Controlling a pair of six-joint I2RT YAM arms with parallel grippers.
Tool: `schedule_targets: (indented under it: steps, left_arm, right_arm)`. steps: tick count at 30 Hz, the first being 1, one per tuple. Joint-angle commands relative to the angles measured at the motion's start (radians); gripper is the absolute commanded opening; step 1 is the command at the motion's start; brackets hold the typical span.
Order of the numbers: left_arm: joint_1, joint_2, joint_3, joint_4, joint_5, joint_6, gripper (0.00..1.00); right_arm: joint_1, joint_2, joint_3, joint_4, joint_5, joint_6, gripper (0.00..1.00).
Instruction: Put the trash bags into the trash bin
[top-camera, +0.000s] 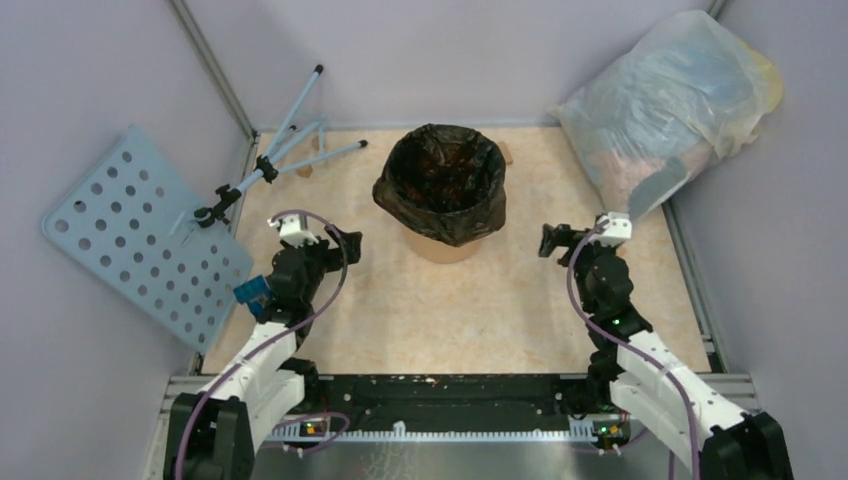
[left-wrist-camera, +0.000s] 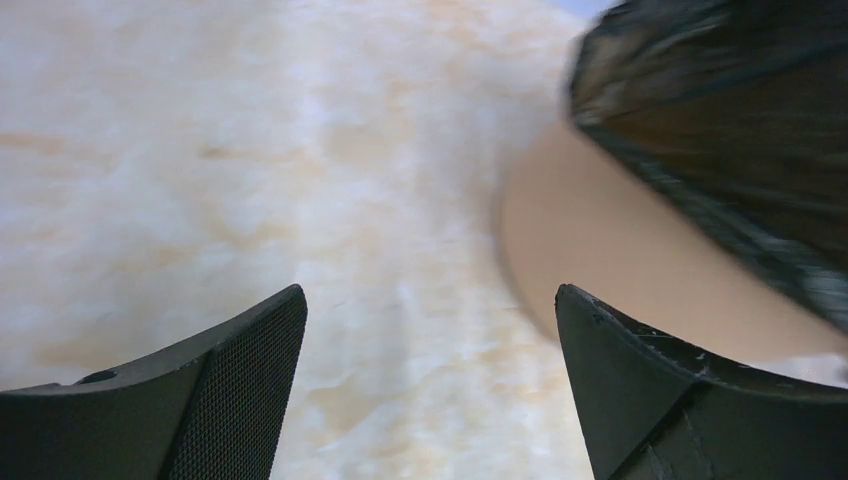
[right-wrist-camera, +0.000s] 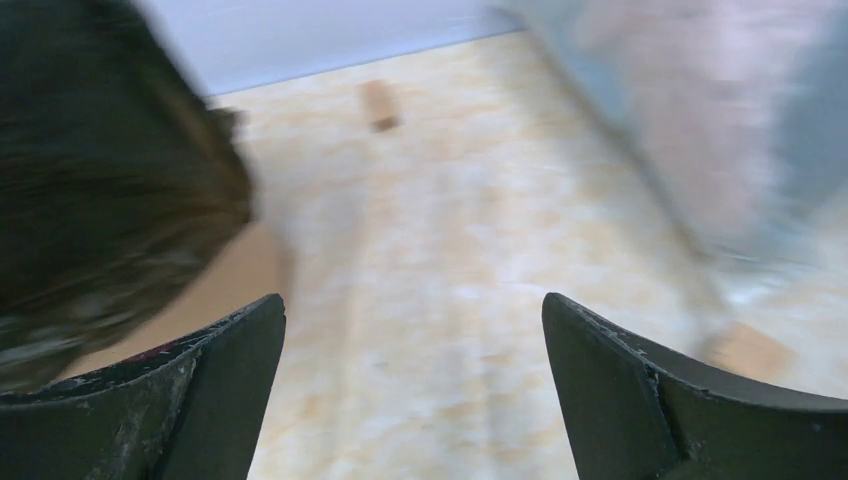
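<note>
Pale marbled tabletop (top-camera: 430, 310) fills the overhead frame, with a big translucent stuffed bag (top-camera: 670, 100) upper right. Upper middle: the glossy black plastic trash bag (top-camera: 440, 180) already sits inside the round orange plastic bucket (top-camera: 447, 248), mouth folded over the rim. Left gripper (left-wrist-camera: 430, 290) is lower left of it, right gripper (right-wrist-camera: 414, 298) lower right. Both are spread wide, empty and roughly equally near. Looks pretty much done imo.
</note>
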Motion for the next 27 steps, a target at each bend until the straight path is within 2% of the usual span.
schedule_targets:
  steps: [1, 4, 7, 9, 12, 15, 17, 19, 20, 22, 23, 24, 26, 27]
  left_arm:
    - [0.02, 0.009, -0.033, 0.026, -0.249, 0.146, 0.99]
    - [0.022, 0.034, -0.09, 0.179, -0.28, 0.258, 0.99]
    - [0.022, 0.067, -0.121, 0.309, -0.272, 0.336, 0.99]
    - [0.022, 0.134, -0.116, 0.384, -0.287, 0.416, 0.99]
    - [0.025, 0.291, -0.079, 0.461, -0.313, 0.46, 0.99]
    - [0.03, 0.417, -0.079, 0.56, -0.286, 0.473, 0.99]
    - [0.034, 0.485, -0.067, 0.628, -0.281, 0.529, 0.99]
    - [0.036, 0.508, -0.032, 0.595, -0.268, 0.552, 0.99]
    - [0.039, 0.528, -0.02, 0.585, -0.254, 0.563, 0.99]
    - [0.042, 0.654, -0.024, 0.698, -0.22, 0.589, 0.99]
    - [0.043, 0.719, -0.032, 0.808, -0.215, 0.612, 0.99]
    - [0.044, 0.725, -0.05, 0.874, -0.224, 0.613, 0.99]
    - [0.046, 0.677, -0.007, 0.697, -0.238, 0.575, 0.99]
    - [0.05, 0.681, -0.012, 0.728, -0.236, 0.58, 0.99]
  right_arm:
    - [-0.157, -0.062, -0.055, 0.035, 0.076, -0.12, 0.99]
    - [-0.233, -0.012, -0.122, 0.198, -0.012, -0.203, 0.98]
    - [-0.286, 0.154, -0.203, 0.463, -0.106, -0.298, 0.94]
    - [-0.309, 0.297, -0.211, 0.593, -0.099, -0.295, 0.95]
    - [-0.309, 0.494, -0.21, 0.836, -0.058, -0.316, 0.95]
    - [-0.338, 0.635, -0.166, 0.885, -0.043, -0.278, 0.95]
    - [-0.349, 0.737, -0.176, 1.012, -0.047, -0.279, 0.96]
    - [-0.35, 0.688, -0.153, 0.874, -0.09, -0.277, 0.95]
    - [-0.351, 0.71, -0.141, 0.88, -0.091, -0.28, 0.95]
    - [-0.351, 0.709, -0.111, 0.828, -0.083, -0.279, 0.95]
    - [-0.35, 0.706, -0.108, 0.812, -0.075, -0.277, 0.96]
    - [-0.351, 0.715, -0.114, 0.841, -0.072, -0.28, 0.96]
    - [-0.351, 0.711, -0.111, 0.831, -0.073, -0.277, 0.96]
    - [-0.35, 0.712, -0.111, 0.83, -0.074, -0.276, 0.96]
